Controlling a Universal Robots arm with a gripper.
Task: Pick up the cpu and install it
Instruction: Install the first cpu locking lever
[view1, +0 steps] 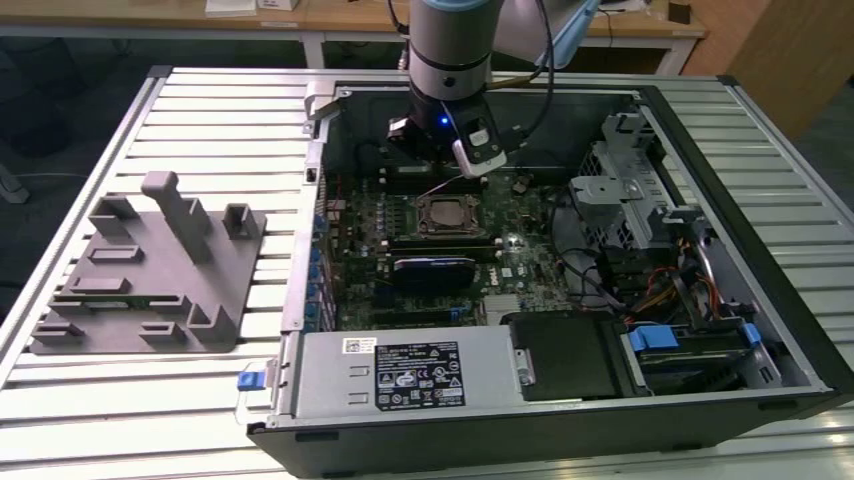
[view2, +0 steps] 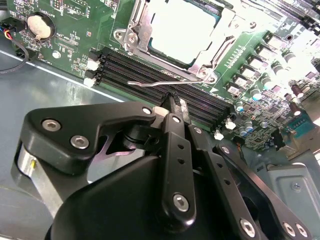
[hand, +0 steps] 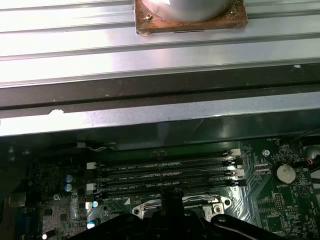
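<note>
Hovering gripper (view2: 174, 102) above memory slots (view2: 165, 92), cpu (view2: 182, 27) seated in socket

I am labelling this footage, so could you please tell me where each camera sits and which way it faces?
Exterior view: off the arm, above the open computer case; arm and gripper over the motherboard.
Second wrist view: on the arm, facing the cpu in its socket, past the gripper's linkage.
First wrist view: on the arm, facing memory slots.
Both wrist views share those slots.
</note>
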